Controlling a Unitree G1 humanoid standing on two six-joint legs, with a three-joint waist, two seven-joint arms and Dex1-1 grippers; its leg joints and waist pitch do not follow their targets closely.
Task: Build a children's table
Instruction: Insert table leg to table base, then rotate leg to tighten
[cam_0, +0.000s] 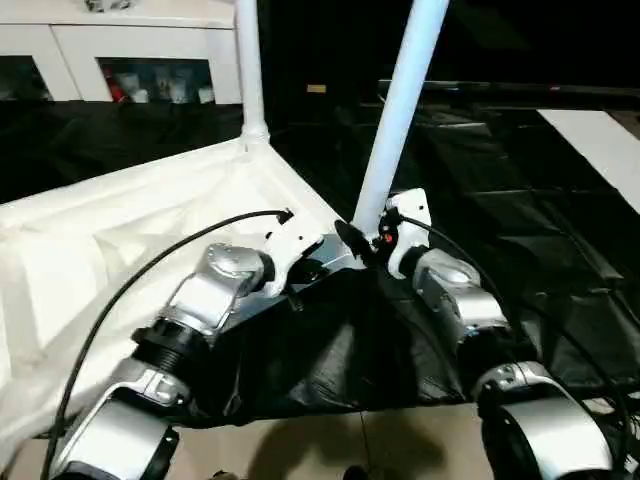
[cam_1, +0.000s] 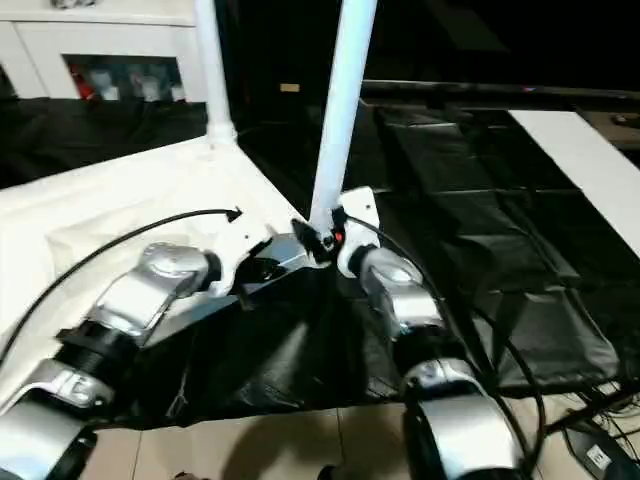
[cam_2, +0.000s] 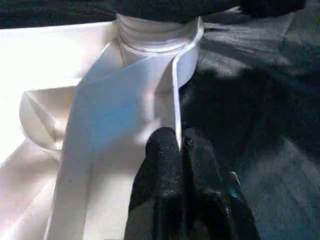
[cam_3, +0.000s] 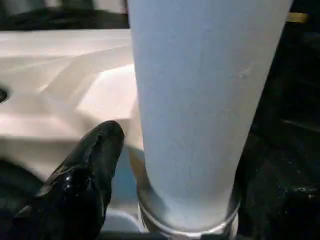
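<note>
We are looking down over our silver forearms at the children's table (cam_0: 150, 215), which is lying upside down with its ribbed underside facing up on a black sheet (cam_0: 500, 250) spread over a work table. The tabletop is taking up the left part of the sheet, and its near right corner is pointing toward us, right between our two grippers.

Two white legs are standing in corner sockets. The far leg (cam_0: 248, 60) is rising upright from the socket at the far corner. The near leg (cam_0: 400, 110) is standing in the socket at the near right corner and leaning slightly to the right.

Our left gripper (cam_2: 180, 145) is resting at the rim of the tabletop just beside the near corner socket, and its black fingers (cam_2: 162, 165) are pressed together with the thin white edge of the rim running between their tips.

Our right gripper (cam_3: 175, 165) is sitting at the base of the near leg with its jaws spread wide, one black finger (cam_3: 85, 175) on each side of the tube. The finger on the tabletop side is standing apart from the leg, so we are not clamping it.

Beyond the sheet, white cabinets (cam_0: 130, 50) are lining the far wall.
</note>
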